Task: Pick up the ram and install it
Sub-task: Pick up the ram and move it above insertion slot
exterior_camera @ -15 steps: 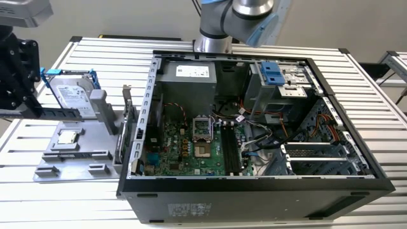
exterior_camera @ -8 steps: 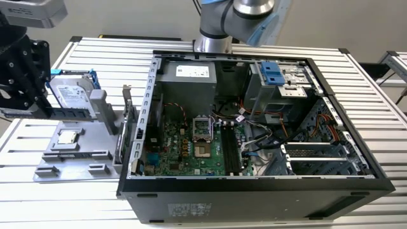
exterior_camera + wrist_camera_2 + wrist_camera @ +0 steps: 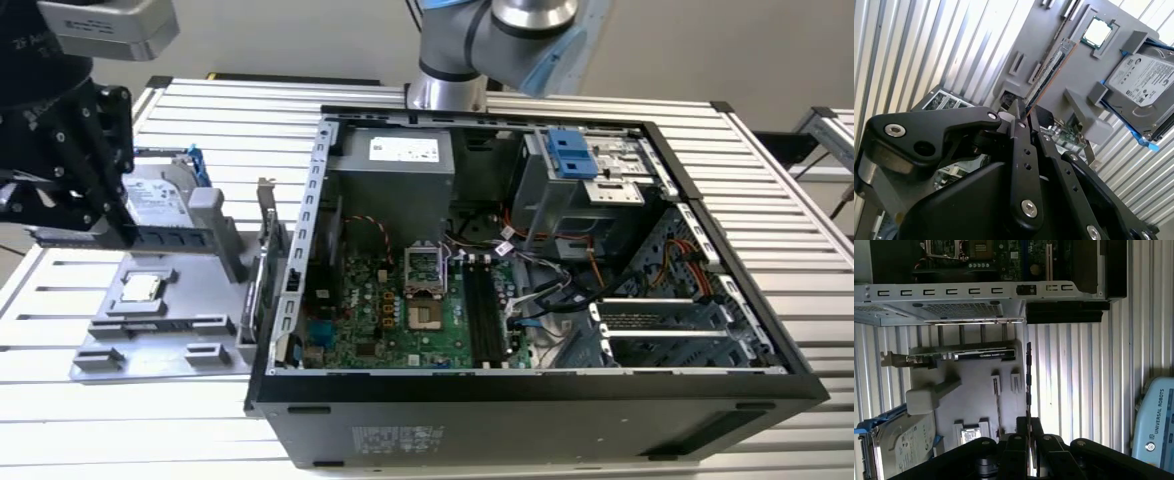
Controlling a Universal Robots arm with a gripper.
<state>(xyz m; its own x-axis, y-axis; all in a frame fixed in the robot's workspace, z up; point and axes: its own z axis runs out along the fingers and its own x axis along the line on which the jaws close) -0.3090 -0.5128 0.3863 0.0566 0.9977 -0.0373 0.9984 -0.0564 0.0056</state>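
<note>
The black gripper (image 3: pixel 1023 119) has its fingers pressed together around the middle of the ram (image 3: pixel 1050 72), pinching the thin board by its flat sides. In the second wrist view the stick reaches out edge-on from the fingertips, dark chips along its side, above a grey parts tray (image 3: pixel 1036 35). In the first wrist view it shows as a thin dark strip along that tray's edge. On the tray near the ram lie a small square processor (image 3: pixel 1097 31) and, further out, a silver hard drive (image 3: pixel 1141 80) in blue brackets. An expansion card (image 3: pixel 961 355) stands at the tray's side nearest the computer. In the exterior view the open computer case (image 3: pixel 534 395) lies on a slatted metal table (image 3: pixel 787 200), just beside the tray on the exterior view's right. Its green motherboard (image 3: pixel 387 320) faces up, and the long black memory slots (image 3: pixel 483 320) hold no stick.
</note>
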